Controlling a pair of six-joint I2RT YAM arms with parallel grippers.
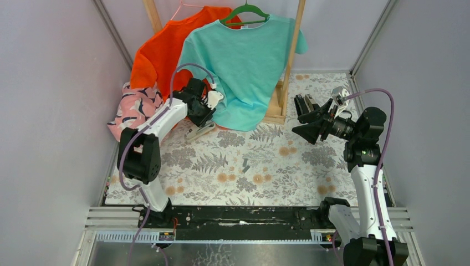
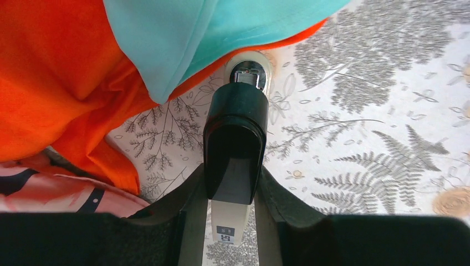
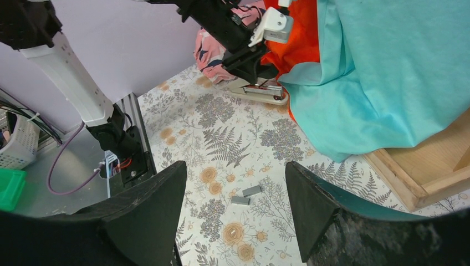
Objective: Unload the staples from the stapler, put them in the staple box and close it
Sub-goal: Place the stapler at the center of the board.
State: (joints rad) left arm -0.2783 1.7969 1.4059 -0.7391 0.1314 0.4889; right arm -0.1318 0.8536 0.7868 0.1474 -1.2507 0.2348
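Observation:
The stapler (image 2: 235, 138), with a black top and a white base, lies on the floral table at the back left, right by the hem of the hanging shirts. My left gripper (image 2: 231, 178) is shut on it, with a finger against each side of the black top. From above, the left gripper (image 1: 204, 113) sits over the stapler (image 1: 200, 131). Two short grey strips of staples (image 3: 246, 195) lie loose on the table's middle, also seen as staples (image 1: 245, 164) from above. My right gripper (image 1: 304, 117) hangs open in the air at the right, holding nothing.
An orange shirt (image 1: 161, 52) and a teal shirt (image 1: 244, 66) hang from a wooden rack (image 1: 282, 83) at the back. A pink patterned cloth (image 1: 133, 108) lies at the back left. Purple walls close in on both sides.

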